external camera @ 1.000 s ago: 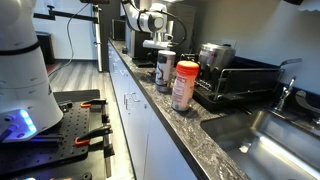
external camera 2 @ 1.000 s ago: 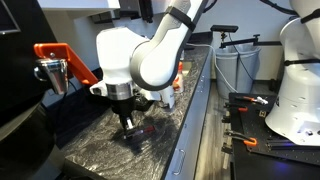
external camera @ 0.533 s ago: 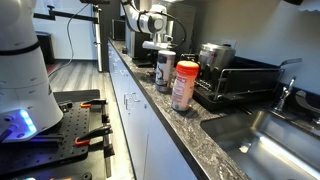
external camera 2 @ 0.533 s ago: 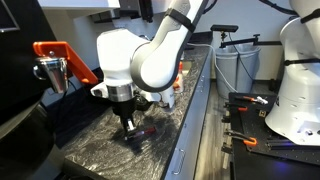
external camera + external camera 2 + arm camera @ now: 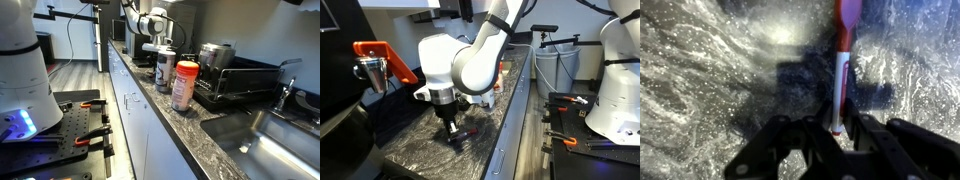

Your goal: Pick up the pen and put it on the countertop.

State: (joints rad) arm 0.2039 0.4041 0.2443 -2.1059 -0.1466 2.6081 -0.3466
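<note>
The pen (image 5: pixel 843 60) is red and white and lies along the dark speckled countertop (image 5: pixel 700 80), with its near end between my fingers. My gripper (image 5: pixel 837 125) closes tightly on that end. In an exterior view the gripper (image 5: pixel 453 132) points down just above the countertop (image 5: pixel 430 150), and the pen (image 5: pixel 467 133) sticks out sideways from the fingertips. In an exterior view the gripper (image 5: pixel 152 44) is far down the countertop (image 5: pixel 190 125), partly hidden behind a dark cup; the pen does not show there.
A white canister with an orange lid (image 5: pixel 184 85) and a dark cup (image 5: pixel 166 68) stand on the counter. A dish rack (image 5: pixel 240 80) and a sink (image 5: pixel 285 140) lie beyond. An orange-handled object (image 5: pixel 375 55) stands beside the arm. A black board with red tools (image 5: pixel 575 120) lies past the edge.
The arm has shifted slightly to the right and a little lower over the countertop, with the pen still at the fingertips.
</note>
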